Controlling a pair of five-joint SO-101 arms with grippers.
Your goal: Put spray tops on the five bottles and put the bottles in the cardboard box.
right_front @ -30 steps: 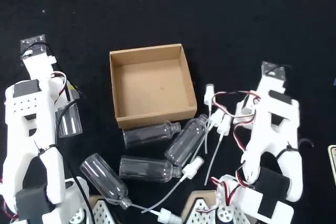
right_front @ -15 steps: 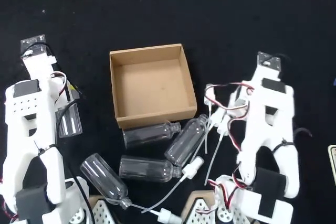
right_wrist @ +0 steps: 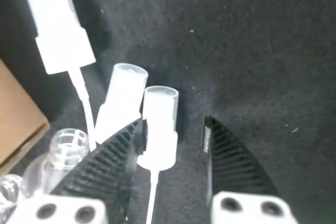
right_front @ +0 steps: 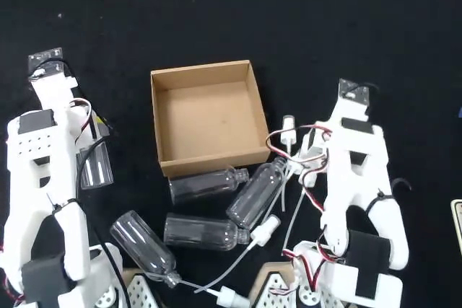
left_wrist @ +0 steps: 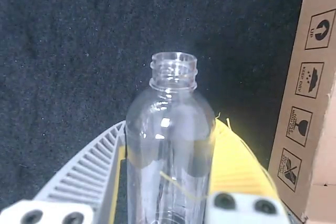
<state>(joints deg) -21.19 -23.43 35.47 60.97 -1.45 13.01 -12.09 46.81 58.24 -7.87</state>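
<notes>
Loose bottles: we count four lying on the worktop, just before the cardboard box.
Right tool: spread, straddling one spray top; further spray tops lie just beside it.
Left tool: pinching the fifth bottle, beside the box.

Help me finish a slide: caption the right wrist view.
Open right end effector straddling one spray top on the black table, two more spray tops beside it.
</notes>
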